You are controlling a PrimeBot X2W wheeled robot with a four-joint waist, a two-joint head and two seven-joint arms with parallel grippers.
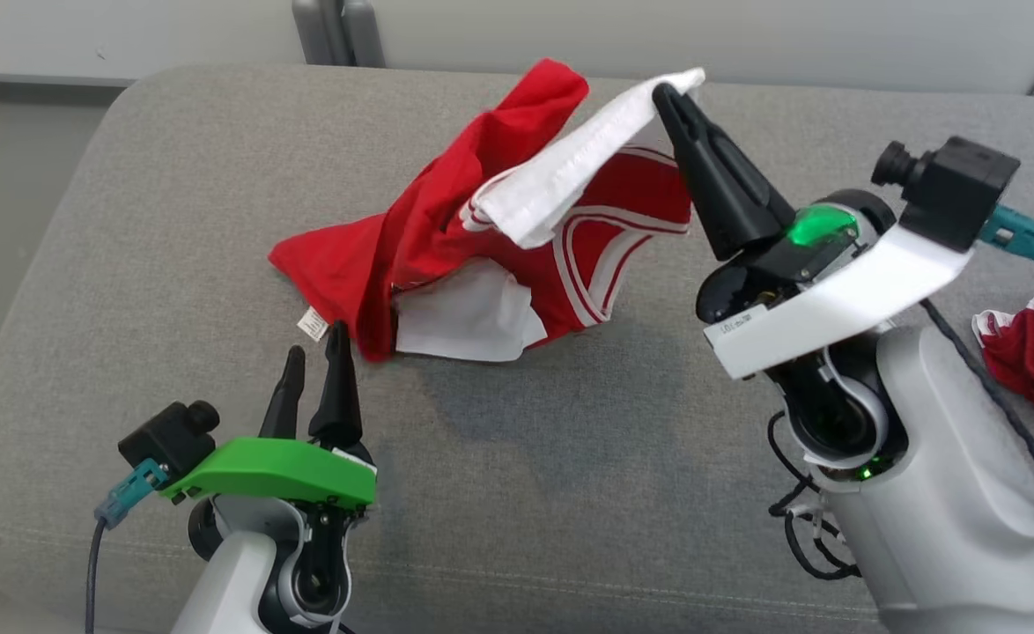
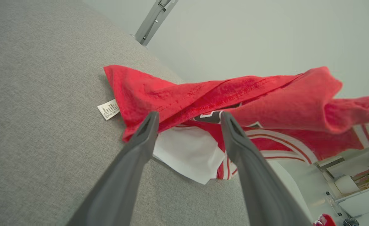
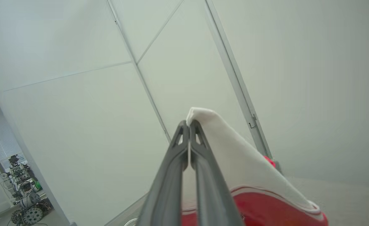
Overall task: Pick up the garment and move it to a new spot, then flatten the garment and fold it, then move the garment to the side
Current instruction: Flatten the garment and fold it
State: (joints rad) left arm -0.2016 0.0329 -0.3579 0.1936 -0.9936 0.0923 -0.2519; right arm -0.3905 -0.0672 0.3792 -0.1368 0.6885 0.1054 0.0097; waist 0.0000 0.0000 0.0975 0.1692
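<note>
1. The right gripper (image 1: pixel 668 95) is pinched tight on the white edge band of the crumpled red-and-white mesh sports jersey (image 1: pixel 433 224). It holds that corner up in the air, and the rest trails down onto the broad grey woven cushion (image 1: pixel 570 458).
2. The left gripper (image 2: pixel 189 115) has its fingers spread wide with nothing in them. The tips are right at the low red hem, near the small white care label (image 2: pixel 108 110).
3. First worry: the pinch looks like it's only on the very edge of that band. A quick lift or swing could let the cloth slide out.
4. Second worry: the jersey is twisted, with layers bunched together. The left side could easily close on two layers at once, and then it won't spread flat.
5. Third: dragging the low end across that textured weave could bunch it up more.
6. The cushion is padded with rounded corners. A second red-and-white knit piece (image 1: pixel 1032 348) lies at its right edge, close to the right arm's cables, so it could maybe snag.
7. Behind is a pale panelled wall (image 3: pixel 77 78) with a thin metal strut (image 3: pixel 234 81).
</note>
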